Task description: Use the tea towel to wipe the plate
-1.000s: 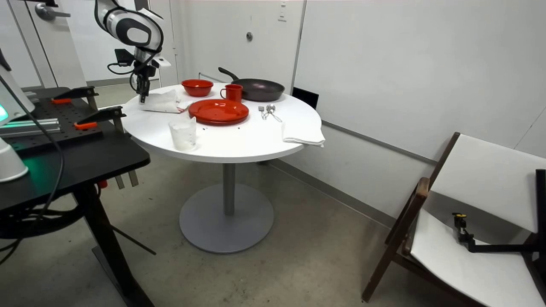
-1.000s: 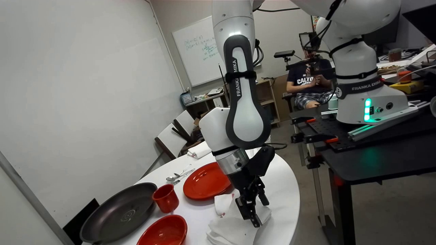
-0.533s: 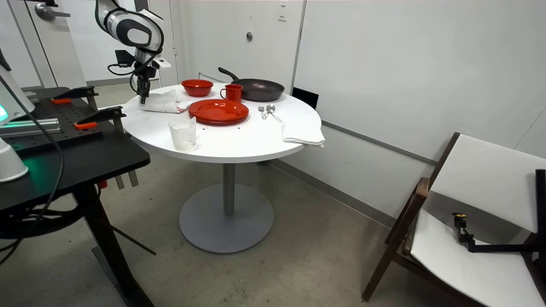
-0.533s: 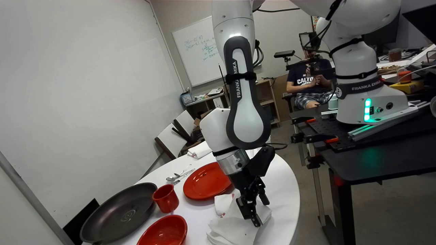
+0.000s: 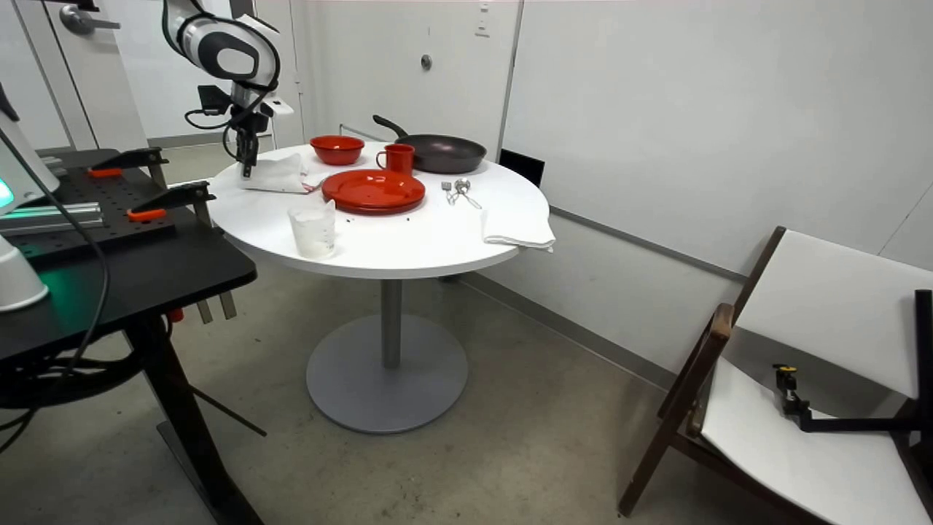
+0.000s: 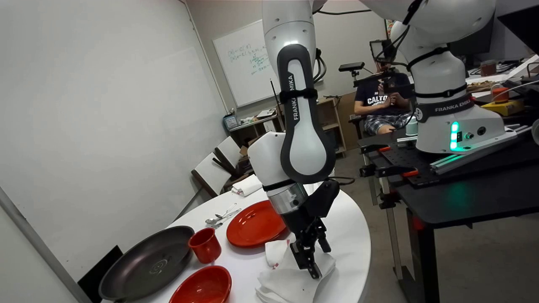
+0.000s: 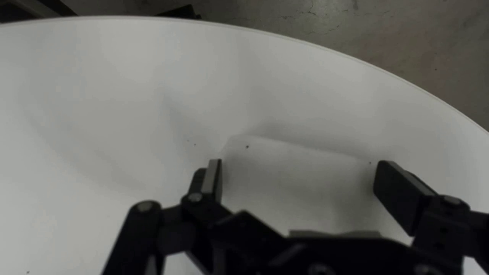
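The tea towel [image 5: 275, 175], a folded white cloth with small red marks at one end, lies on the round table beside the plate. My gripper [image 6: 320, 262] points down over the towel [image 6: 288, 285] near the table's rim. In the wrist view the gripper [image 7: 300, 179] stands wide open, and a folded edge of the towel [image 7: 294, 164] shows between the fingers, not gripped. Whether the fingertips touch the cloth I cannot tell. The red plate [image 5: 373, 188] shows in both exterior views, a second red rim just beneath it; the towel's marked end reaches close to the plate [image 6: 256, 225].
Behind the plate stand a red bowl [image 5: 337, 150], a red mug [image 5: 399, 158] and a black frying pan [image 5: 444, 154]. A translucent cup [image 5: 313, 231] is near the front edge. Cutlery [image 5: 461, 192] and another folded white cloth [image 5: 519, 229] lie across the table.
The gripper has shifted very slightly over the towel and has stayed open. Towel, plate and the other tableware have not moved.
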Controlling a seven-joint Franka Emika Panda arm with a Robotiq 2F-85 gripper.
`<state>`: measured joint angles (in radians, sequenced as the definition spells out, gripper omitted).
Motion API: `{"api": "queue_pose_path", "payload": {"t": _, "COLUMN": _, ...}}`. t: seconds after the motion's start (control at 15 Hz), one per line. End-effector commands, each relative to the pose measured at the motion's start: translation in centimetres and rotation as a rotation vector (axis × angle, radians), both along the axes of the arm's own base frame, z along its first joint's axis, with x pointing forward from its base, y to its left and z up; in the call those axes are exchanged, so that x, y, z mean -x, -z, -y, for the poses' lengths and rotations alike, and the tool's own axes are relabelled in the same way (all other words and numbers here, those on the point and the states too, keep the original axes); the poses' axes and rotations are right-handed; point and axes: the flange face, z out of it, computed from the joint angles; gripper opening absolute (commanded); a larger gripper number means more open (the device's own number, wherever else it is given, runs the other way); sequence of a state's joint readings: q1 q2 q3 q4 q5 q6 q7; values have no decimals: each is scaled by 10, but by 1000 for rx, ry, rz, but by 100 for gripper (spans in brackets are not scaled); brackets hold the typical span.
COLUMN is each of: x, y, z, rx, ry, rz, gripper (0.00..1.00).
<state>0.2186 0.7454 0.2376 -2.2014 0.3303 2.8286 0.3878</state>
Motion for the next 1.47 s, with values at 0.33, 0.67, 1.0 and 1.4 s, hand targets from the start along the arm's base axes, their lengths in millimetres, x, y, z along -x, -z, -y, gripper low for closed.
{"api": "queue_pose_path", "payload": {"t": 0.33, "x": 14, "y": -24, "z": 30, "rx": 66, "ry": 65, "rz": 141, "gripper": 100}}
{"api": "queue_pose_path", "payload": {"t": 0.67, "x": 18, "y": -12, "z": 35, "rx": 66, "ry": 99, "rz": 209, "gripper": 100}}
{"api": "queue_pose_path", "payload": {"t": 1.0, "x": 12, "y": 0, "z": 44, "rx": 86, "ry": 151, "rz": 259, "gripper": 100}}
{"api": "queue_pose_path", "payload": {"t": 1.4, "x": 10, "y": 14, "z": 53, "rx": 102, "ry": 192, "rz": 247, "gripper": 96}}
